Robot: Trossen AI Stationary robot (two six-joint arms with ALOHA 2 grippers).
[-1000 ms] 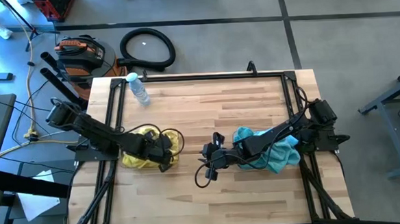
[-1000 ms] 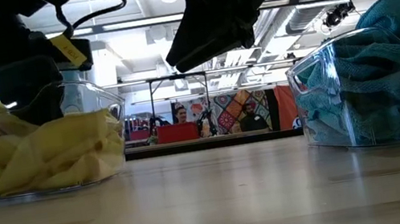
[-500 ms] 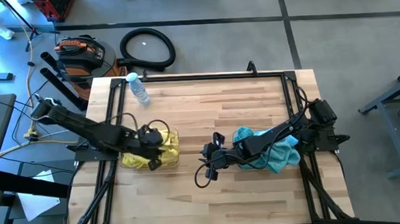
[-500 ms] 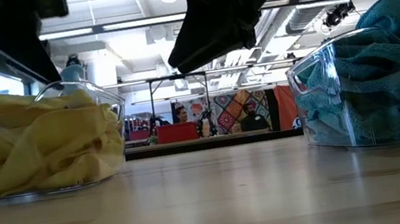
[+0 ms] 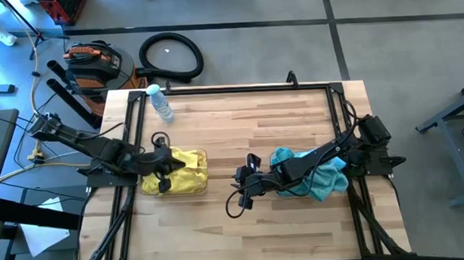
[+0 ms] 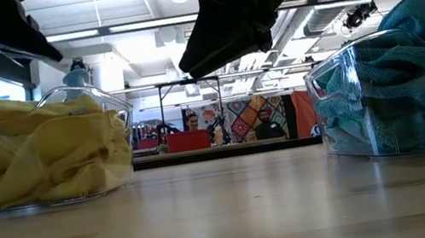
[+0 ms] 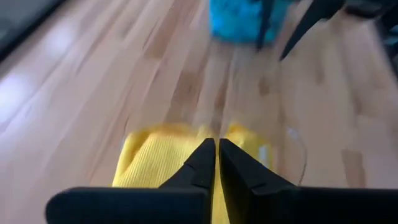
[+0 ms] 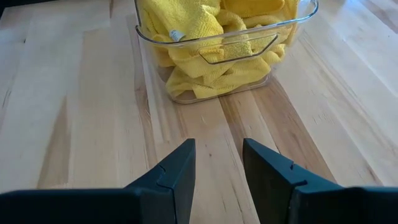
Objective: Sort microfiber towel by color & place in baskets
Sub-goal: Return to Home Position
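The left gripper (image 5: 168,163) hung above the end of the left basket (image 5: 207,171) nearest its own arm, its two fingers (image 7: 202,163) pressed together with nothing between them. Directly beneath it and just ahead of it lay the yellow towels (image 5: 188,174), heaped inside that basket. From above, the basket's clear walls were hard to make out, and the gripper hid part of the heap. Off to one side of the left gripper, near the table's far edge, was a water bottle (image 5: 161,103) on the wooden table (image 5: 279,119). Well apart to the right, the right gripper (image 5: 243,190) hovered above bare wood. Its fingers (image 8: 176,177) were spread apart and empty, pointing straight at the yellow basket, whose far end was cut off in the right wrist view. Behind this gripper, under its own arm, sat the teal towels (image 5: 320,177), piled higher than the rim of the right basket (image 6: 340,115). From above, the arm and the towels hid nearly all of that basket. In the low view both arms were cut off at the top edge, but both grippers' fingertips could be made out there.
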